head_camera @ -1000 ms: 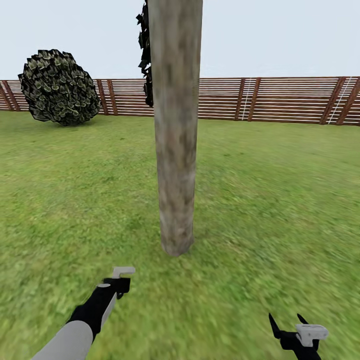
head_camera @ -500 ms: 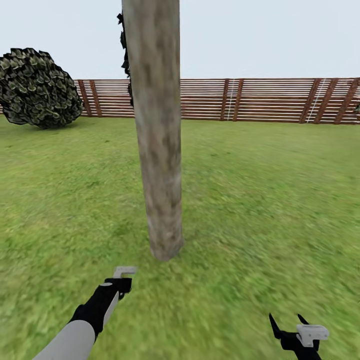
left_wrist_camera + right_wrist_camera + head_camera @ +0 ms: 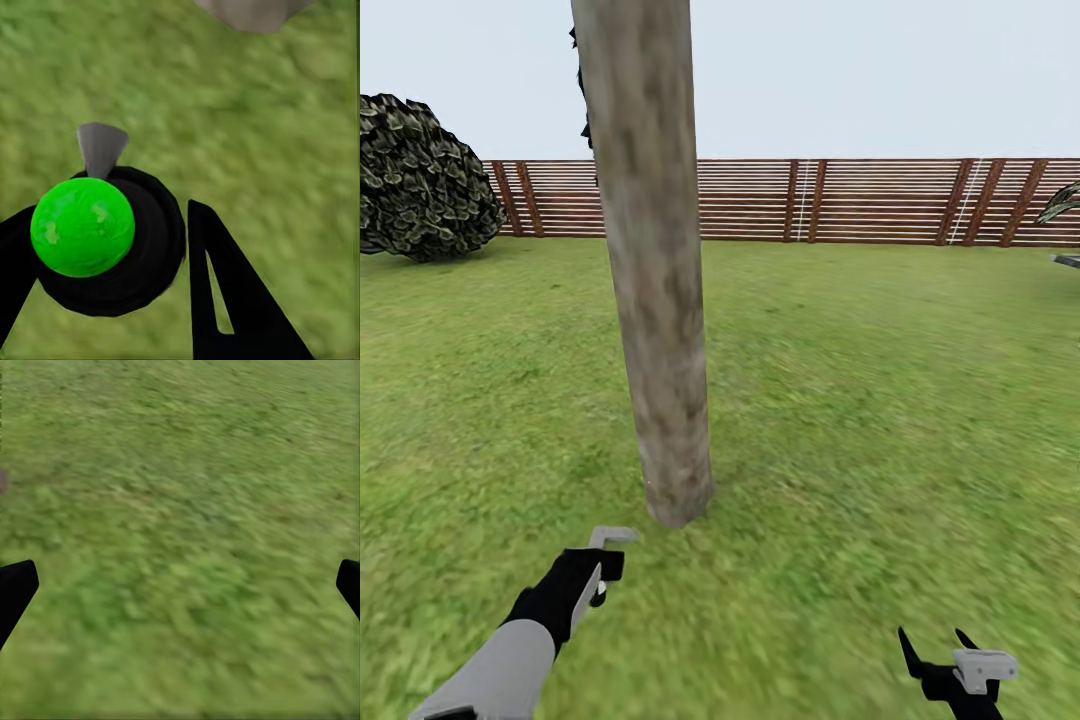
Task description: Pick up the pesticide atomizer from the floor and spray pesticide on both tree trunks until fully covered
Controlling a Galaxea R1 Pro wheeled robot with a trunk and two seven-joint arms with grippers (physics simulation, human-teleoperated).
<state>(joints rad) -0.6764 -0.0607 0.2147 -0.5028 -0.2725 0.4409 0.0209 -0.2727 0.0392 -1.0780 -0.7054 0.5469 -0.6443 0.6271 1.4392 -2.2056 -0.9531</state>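
Head view: tree trunk (image 3: pixel 656 300) stands straight ahead, a bit left of centre, mottled grey-brown bark, its base planted in the lawn (image 3: pixel 880 400). Dark jagged foliage (image 3: pixel 582 90) peeks out behind the trunk's upper left edge. Round bush (image 3: pixel 420 180) far left by the brown slat fence (image 3: pixel 840 200), which runs across the whole background. A striped leaf (image 3: pixel 1060 203) pokes in at the right edge. Left gripper (image 3: pixel 600 562) is low left, black w/ a grey bracket sticking out toward the trunk base, near it but not touching. Right gripper (image 3: pixel 937 650) sits low right, two black fingertips apart, nothing between them.

Left wrist view: left gripper (image 3: pixel 112 259) is clamped round the atomizer (image 3: pixel 112 240), a black round body w/ a bright green ball top (image 3: pixel 82 226) and the grey nozzle (image 3: pixel 100 146) pointing over the grass. Black fingers (image 3: pixel 225 292) hug the body on both sides. Trunk base (image 3: pixel 251 11) shows as a pale grey patch at the frame edge.

Right wrist view: right gripper (image 3: pixel 180 585) spread wide, black fingertips (image 3: pixel 15 589) at opposite edges, blurred grass (image 3: pixel 187 510) between, holding nothing.
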